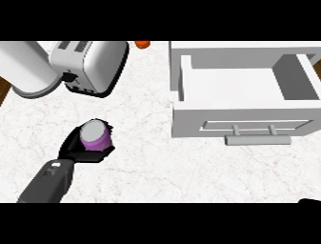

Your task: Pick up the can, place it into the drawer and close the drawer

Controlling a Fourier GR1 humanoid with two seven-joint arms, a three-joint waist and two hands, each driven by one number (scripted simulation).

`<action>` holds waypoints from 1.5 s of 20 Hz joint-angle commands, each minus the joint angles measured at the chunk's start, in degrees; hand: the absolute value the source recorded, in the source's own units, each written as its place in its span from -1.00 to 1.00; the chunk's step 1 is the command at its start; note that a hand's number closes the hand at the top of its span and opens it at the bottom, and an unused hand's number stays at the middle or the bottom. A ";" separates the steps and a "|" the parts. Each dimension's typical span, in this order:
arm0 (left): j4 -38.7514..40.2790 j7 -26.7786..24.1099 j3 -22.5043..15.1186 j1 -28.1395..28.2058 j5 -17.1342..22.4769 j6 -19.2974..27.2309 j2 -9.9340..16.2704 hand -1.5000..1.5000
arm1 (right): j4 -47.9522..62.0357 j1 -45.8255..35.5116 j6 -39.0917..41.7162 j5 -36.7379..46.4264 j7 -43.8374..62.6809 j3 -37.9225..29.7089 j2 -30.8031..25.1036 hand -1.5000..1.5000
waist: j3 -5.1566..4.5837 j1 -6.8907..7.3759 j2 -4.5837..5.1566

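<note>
Fingers of the left hand (78, 148) curl round the purple can (95, 135), whose pale grey top faces up; the hand wraps it from the near and left sides, so only the can's upper part shows. The grey forearm (50, 181) runs down from the hand to the view's lower left edge. Can and hand sit over the left part of the white marbled counter (155, 162), well apart from the drawer. Beyond them, toward the back left, stands a silver toaster (89, 64), with a large white cylinder (18, 66) just beside it on the left. A small orange thing (142, 44) shows at the counter's far edge, too little of it to tell what it is. On the right the white drawer (251, 100) stands pulled open, its inside bare, its bar handle (257, 139) facing the near side. At the lower right edge a dark bit of the right hand (312, 201) shows; whether its fingers are spread or curled cannot be told.
</note>
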 commanded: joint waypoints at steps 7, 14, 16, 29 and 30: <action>0.48 -3.37 -0.42 -2.42 0.37 -1.06 -3.38 1.00 | 1.93 -5.23 -0.28 -2.60 2.15 -4.05 -3.56 -1.00 | -0.02 0.04 0.06; -1.86 2.59 7.92 -6.67 8.27 14.87 -6.63 1.00 | 1.24 -2.92 -1.87 2.14 -0.35 -0.97 -0.17 -1.00 | 0.02 0.34 -0.08; -1.75 2.55 8.37 -9.58 8.54 18.20 -7.73 1.00 | -0.76 -4.44 -1.85 1.04 2.65 -1.48 -1.79 -1.00 | -0.01 -0.06 0.03; -24.15 27.58 -6.36 -15.93 13.48 25.12 -10.25 1.00 | -0.66 1.06 -0.15 2.09 -2.13 -1.34 0.90 -1.00 | 0.11 0.60 -0.66; -26.28 29.76 -7.11 -15.66 13.26 24.80 -10.25 1.00 | 1.71 -2.64 -1.29 2.45 -1.15 -2.52 -0.78 -1.00 | 0.09 0.86 -0.49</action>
